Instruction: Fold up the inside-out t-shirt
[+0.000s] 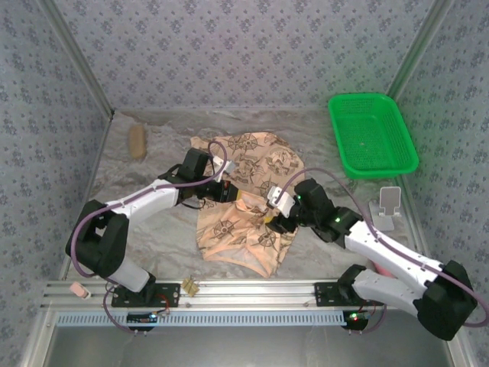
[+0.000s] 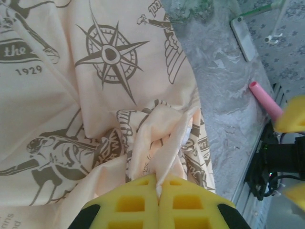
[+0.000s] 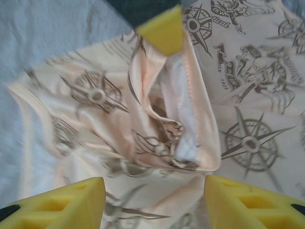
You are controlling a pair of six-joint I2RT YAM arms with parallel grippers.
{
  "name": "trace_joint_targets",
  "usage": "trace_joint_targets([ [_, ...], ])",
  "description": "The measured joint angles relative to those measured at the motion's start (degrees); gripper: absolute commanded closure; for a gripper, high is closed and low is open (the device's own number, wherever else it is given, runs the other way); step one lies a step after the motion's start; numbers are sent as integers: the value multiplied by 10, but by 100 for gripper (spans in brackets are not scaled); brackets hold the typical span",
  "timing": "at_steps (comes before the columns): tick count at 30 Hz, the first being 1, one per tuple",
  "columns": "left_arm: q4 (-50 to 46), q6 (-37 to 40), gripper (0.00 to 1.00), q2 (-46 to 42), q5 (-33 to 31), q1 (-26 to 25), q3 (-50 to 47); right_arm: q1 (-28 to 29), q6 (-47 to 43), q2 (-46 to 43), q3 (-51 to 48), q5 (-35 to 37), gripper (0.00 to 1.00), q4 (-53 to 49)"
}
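Reads "the" and "1929" on the t-shirt (image 2: 109, 52). Pinches a fold of it tight with the left claw (image 2: 157, 183). Holds the right claw (image 3: 155, 191) open just above the t-shirt

A fixed camera high behind both arms looks down over the whole table (image 1: 153, 233). Each wrist camera peers out past its own yellow fingers, the left gripper's (image 2: 128, 202) and the right gripper's (image 3: 66, 202). Both sit close over the inside-out t-shirt (image 1: 244, 210) and face each other across one bunched fold just beyond the fingertips.
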Motion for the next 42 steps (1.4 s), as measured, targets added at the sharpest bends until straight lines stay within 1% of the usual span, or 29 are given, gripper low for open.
trace_joint_targets([
  [2, 0, -7, 100, -1, 10, 0, 0, -20, -85, 29, -7, -10, 40, 13],
  [5, 1, -13, 100, -5, 24, -1, 0, -36, -202, 71, 5, -27, 41, 8],
  [8, 2, -15, 100, -8, 36, -1, 0, -44, -292, 112, 34, -68, 46, -13],
  [9, 0, -15, 100, -8, 40, -1, 2, -44, -312, 122, 42, -75, 47, -15],
  [12, -5, -14, 100, -8, 54, -1, 7, -40, -372, 156, 65, -81, 57, -12],
  [14, -5, -14, 100, -8, 58, -1, 12, -33, -402, 175, 73, -72, 58, -9],
  [17, -6, -14, 100, -8, 65, -1, 17, -28, -435, 200, 79, -62, 56, -11],
  [19, -6, -14, 100, -8, 68, -1, 19, -29, -446, 206, 79, -54, 58, -14],
  [21, -7, -14, 100, -8, 71, -1, 21, -30, -457, 208, 79, -47, 70, -13],
  [23, -12, -12, 100, -4, 73, -1, 28, -32, -461, 208, 79, -42, 86, -10],
  [24, -17, -9, 100, 0, 73, -1, 33, -32, -462, 208, 79, -40, 92, -8],
  [26, -25, -2, 100, 5, 75, -1, 40, -32, -463, 207, 76, -40, 100, -1],
  [30, -47, 13, 100, 7, 74, 0, 46, -37, -461, 176, 51, -48, 100, 19],
  [34, -73, 34, 100, 7, 60, 8, 55, -53, -450, 120, 35, -94, 100, 37],
  [37, -91, 57, 100, 7, 32, 21, 65, -70, -415, 73, 27, -147, 100, 63],
  [38, -94, 63, 100, 7, 18, 27, 68, -81, -390, 61, 27, -179, 100, 71],
  [40, -95, 70, 100, 16, -3, 43, 77, -107, -351, 53, 34, -242, 100, 73],
  [42, -94, 70, 100, 39, -13, 63, 96, -117, -325, 54, 46, -273, 100, 68],
])
